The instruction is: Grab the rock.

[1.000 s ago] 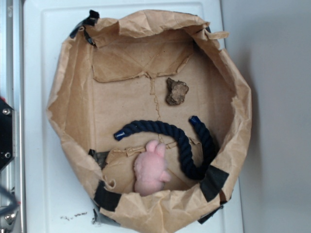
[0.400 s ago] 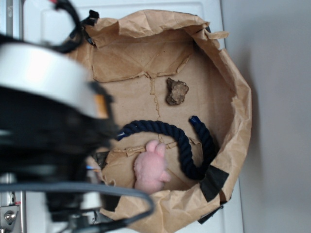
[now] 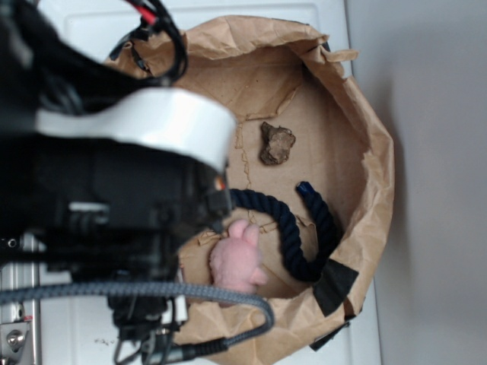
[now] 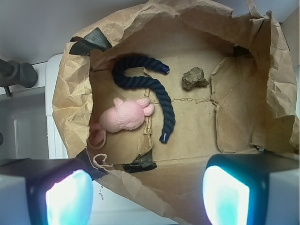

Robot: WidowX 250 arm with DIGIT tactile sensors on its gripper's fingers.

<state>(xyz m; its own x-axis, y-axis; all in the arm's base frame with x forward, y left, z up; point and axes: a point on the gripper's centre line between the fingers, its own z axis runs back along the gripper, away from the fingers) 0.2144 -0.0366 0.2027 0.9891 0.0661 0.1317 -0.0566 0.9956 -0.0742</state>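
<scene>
No legible text, labels, brands, numbers or signs in either view. Bag plain brown paper, unprinted; black tape patches blank. Arm housing without readable marking in exterior view. Small dark specks on white surface near bag's lower edge too blurred to read as characters.
</scene>
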